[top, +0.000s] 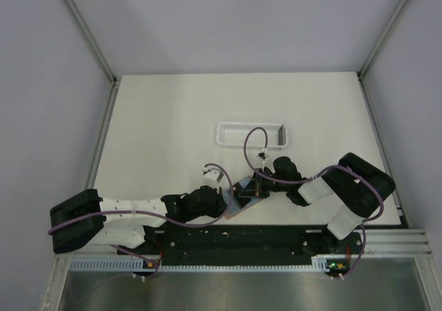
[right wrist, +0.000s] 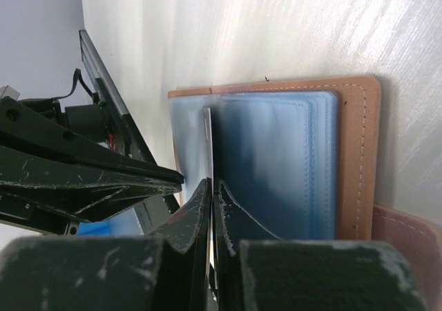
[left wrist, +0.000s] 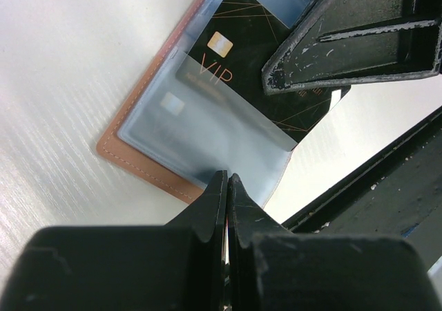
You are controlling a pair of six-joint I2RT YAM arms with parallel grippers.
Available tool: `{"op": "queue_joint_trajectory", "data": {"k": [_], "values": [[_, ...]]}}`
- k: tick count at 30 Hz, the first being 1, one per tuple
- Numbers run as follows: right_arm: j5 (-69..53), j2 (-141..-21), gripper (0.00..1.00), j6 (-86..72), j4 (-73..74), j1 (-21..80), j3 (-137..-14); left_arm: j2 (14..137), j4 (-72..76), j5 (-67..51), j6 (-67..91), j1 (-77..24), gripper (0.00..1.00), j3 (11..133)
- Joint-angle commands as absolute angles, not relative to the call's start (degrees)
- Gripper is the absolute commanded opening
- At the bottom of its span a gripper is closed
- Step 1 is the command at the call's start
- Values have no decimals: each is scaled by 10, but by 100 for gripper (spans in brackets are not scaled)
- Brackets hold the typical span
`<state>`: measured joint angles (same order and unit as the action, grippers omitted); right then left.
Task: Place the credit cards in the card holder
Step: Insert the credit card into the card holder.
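Observation:
The card holder (top: 235, 207) lies open near the table's front edge, with brown leather (left wrist: 114, 145) around pale blue clear sleeves (right wrist: 276, 159). A black credit card marked VIP (left wrist: 235, 41) sits partly under a sleeve. My right gripper (right wrist: 213, 184) is shut on its edge (right wrist: 208, 138), and one right finger (left wrist: 331, 48) shows over the card. The card's chip shows dimly reflected in a sleeve. My left gripper (left wrist: 228, 178) is shut on the near edge of a sleeve. Both grippers, left (top: 224, 202) and right (top: 257, 186), meet over the holder.
A white slatted tray (top: 250, 134) stands behind the grippers, mid-table. A black rail (top: 242, 238) runs along the front edge just below the holder. Grey walls with metal frame posts (top: 103, 128) bound the table on both sides.

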<state>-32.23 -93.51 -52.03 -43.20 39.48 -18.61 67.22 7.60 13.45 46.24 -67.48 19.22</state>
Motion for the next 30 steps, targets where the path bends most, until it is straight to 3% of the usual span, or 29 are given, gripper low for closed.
{"op": "queue_joint_trajectory", "data": {"k": [1,17,30], "values": [[-320,-953,0,-533,-470,390,-176,669,47,146,460,-675,0,189],[-359,-1063,0,-628,-705,391,-135,664,44,148,462,-675,0,185],[-330,-1009,0,-594,-606,391,-159,662,40,149,461,-675,0,183]]}}
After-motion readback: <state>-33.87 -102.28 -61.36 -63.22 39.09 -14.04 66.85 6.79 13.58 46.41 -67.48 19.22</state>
